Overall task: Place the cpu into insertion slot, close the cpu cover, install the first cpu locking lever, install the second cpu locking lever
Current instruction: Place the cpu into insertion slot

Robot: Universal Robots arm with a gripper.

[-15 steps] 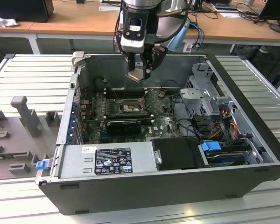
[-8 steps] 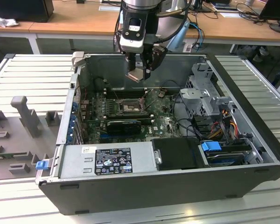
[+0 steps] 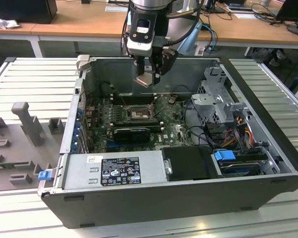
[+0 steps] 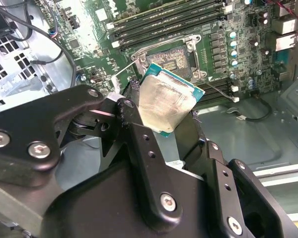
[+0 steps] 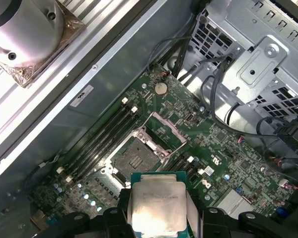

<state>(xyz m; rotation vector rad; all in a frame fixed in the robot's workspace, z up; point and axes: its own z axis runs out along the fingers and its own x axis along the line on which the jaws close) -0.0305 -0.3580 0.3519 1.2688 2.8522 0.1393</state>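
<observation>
Clenched on the cpu (image 5: pixel 156 210) with the gripper (image 5: pixel 156 223), black fingers (image 5: pixel 114 220) pressed against two opposite edges of the chip in both wrist views. Silver face turned toward the wrist cameras, with a thin green border round it.

Held in the air over the insertion slot (image 5: pixel 134 158), well clear of it and touching nothing there. Not yet seated. In the exterior view, hanging above the slot and a little toward the back wall of the open computer case (image 3: pixel 188 198).

Slot itself bare and dark, its contact field open to view inside a metal rim. At one edge of the slot, the cpu cover (image 5: pixel 165 130) tipped up and open, green board showing through its square window. Just beside the slot, a thin metal lever (image 4: pixel 123 69) standing free and unlatched.

Along two opposite sides of the slot, long black memory slots (image 5: pixel 102 144). On the near side of the slot in the exterior view, a black part, and beyond that a grey power supply (image 3: pixel 114 171) with a label.
</observation>
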